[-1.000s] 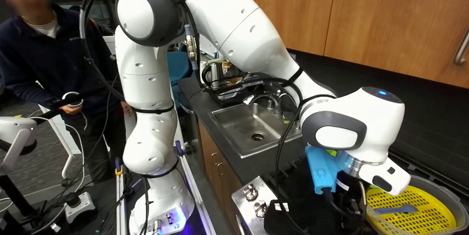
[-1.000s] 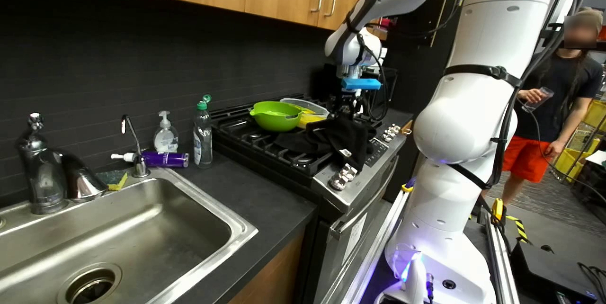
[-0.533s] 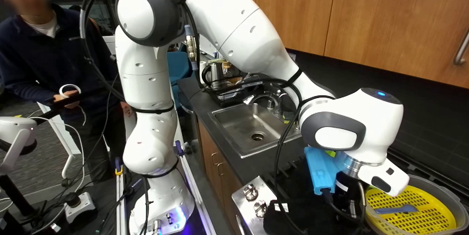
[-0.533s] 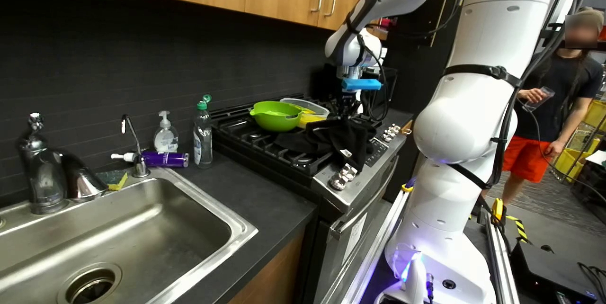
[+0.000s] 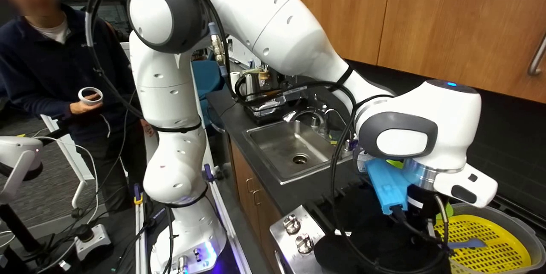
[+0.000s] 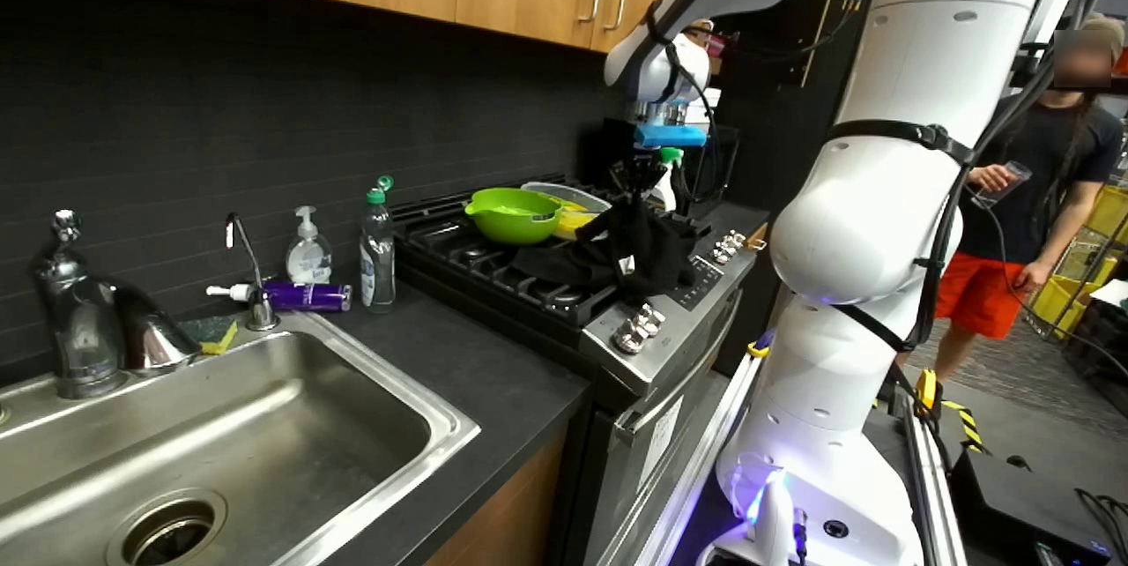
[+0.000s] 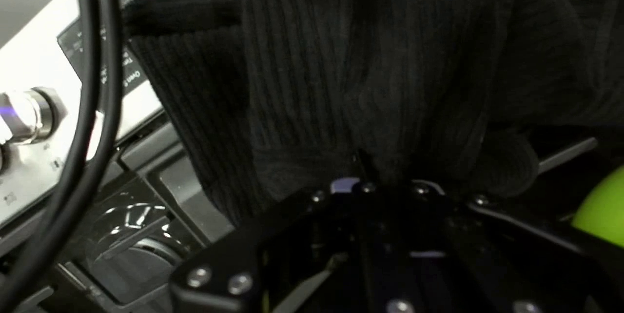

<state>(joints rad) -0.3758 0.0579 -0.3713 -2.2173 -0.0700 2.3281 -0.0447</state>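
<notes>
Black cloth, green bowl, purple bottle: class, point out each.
Black cloth [image 7: 370, 71], in the wrist view: ribbed folds.
Green bowl [image 6: 515, 229], in an exterior view: outer wall.
Purple bottle [image 6: 307, 297], in an exterior view: body.

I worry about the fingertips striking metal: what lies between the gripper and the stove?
The black cloth: the gripper pinches it at a peak, and the rest drapes down onto the stove, as an exterior view shows.
</notes>
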